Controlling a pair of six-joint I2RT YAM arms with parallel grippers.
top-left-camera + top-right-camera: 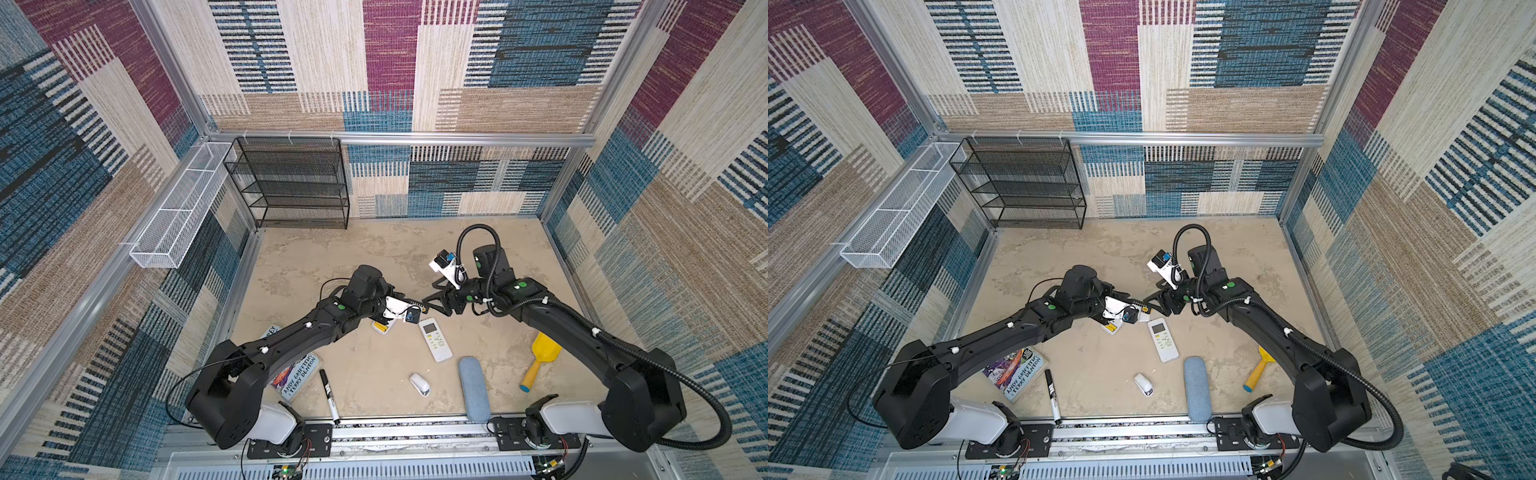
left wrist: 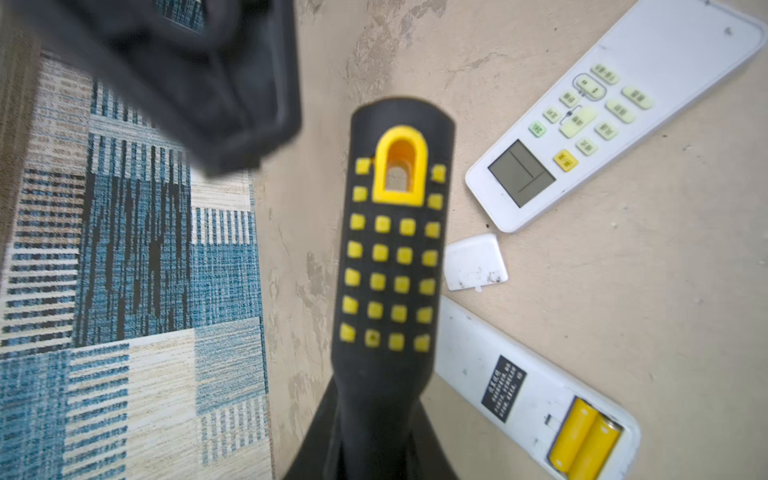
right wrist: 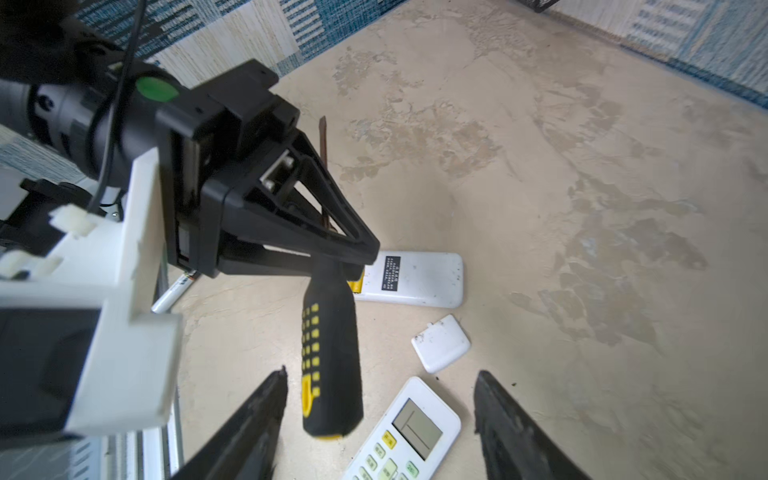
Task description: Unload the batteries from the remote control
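Looking like a tool handoff over the table (image 1: 365,257). Clamping the screwdriver (image 3: 330,353) in the left gripper (image 3: 365,255) right where handle meets shaft, with the right gripper (image 3: 382,372) splayed wide around the butt end, grasping nothing. Best to close the right on the handle and let go with the left, then swing the tip down to the face-down remote (image 2: 478,365), cover (image 2: 475,262) off beside it, two yellow batteries (image 2: 582,440) sitting in the open bay. Pry from one end; spring end too blurry to call. Loads of bare table beyond, but watch the second remote (image 2: 615,108) lying close.
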